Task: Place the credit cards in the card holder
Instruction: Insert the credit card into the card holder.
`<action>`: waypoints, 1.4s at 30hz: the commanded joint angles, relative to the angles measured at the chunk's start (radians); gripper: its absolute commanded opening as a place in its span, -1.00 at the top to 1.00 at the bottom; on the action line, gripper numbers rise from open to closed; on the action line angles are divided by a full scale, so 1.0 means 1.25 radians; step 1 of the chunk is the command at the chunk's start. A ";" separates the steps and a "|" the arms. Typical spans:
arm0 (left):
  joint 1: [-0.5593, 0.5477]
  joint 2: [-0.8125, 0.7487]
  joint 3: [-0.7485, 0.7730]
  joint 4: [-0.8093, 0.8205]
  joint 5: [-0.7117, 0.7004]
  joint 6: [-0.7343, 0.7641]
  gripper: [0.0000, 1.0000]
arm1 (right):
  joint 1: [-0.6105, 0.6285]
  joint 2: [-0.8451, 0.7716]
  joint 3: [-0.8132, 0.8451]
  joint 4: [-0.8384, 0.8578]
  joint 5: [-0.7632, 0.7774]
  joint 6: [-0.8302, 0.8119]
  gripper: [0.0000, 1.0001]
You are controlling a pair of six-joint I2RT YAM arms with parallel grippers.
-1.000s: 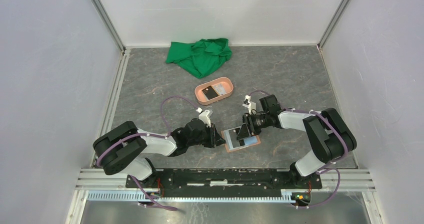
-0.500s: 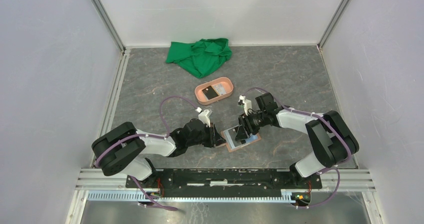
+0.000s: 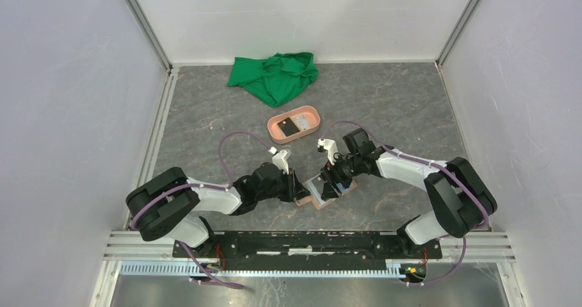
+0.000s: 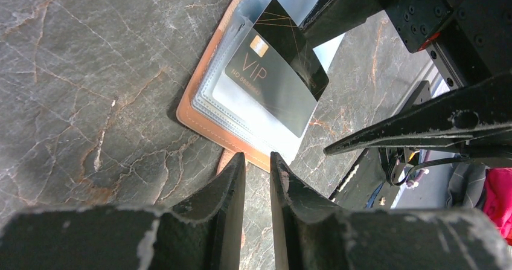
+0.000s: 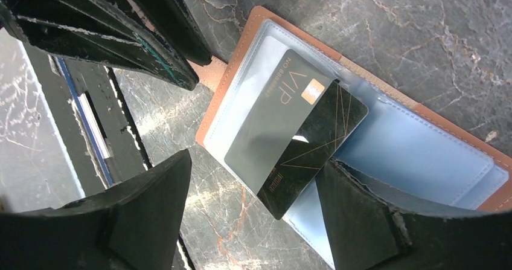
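The tan card holder (image 3: 318,203) lies open on the table between both arms, its clear and light-blue pockets (image 5: 410,149) facing up. A black VIP card (image 5: 272,119) sits partly in the left clear pocket. Its uncovered half with gold lines (image 5: 320,137) shows outside the pocket, one corner sticking out past the holder's edge. My right gripper (image 5: 258,161) stands wide open astride that corner, touching nothing. My left gripper (image 4: 258,155) has its jaws nearly together on the holder's short tab (image 4: 226,159). Another dark card (image 3: 296,124) lies in the tray.
A salmon-pink oval tray (image 3: 274,130) stands just behind the two grippers. A crumpled green cloth (image 3: 274,77) lies at the back wall. The two grippers are very close together over the holder (image 4: 205,77).
My right gripper has opened wide, let go of the black card and stayed about where it was over the holder. The left arm has not moved.
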 commanded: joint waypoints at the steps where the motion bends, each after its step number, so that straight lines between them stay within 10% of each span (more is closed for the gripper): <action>1: 0.002 -0.008 -0.005 0.038 0.003 0.027 0.42 | 0.018 -0.006 0.028 -0.027 0.035 -0.086 -0.66; 42: 0.005 -0.002 -0.007 0.047 0.004 0.021 0.42 | -0.033 0.003 0.053 -0.047 0.044 -0.056 -0.72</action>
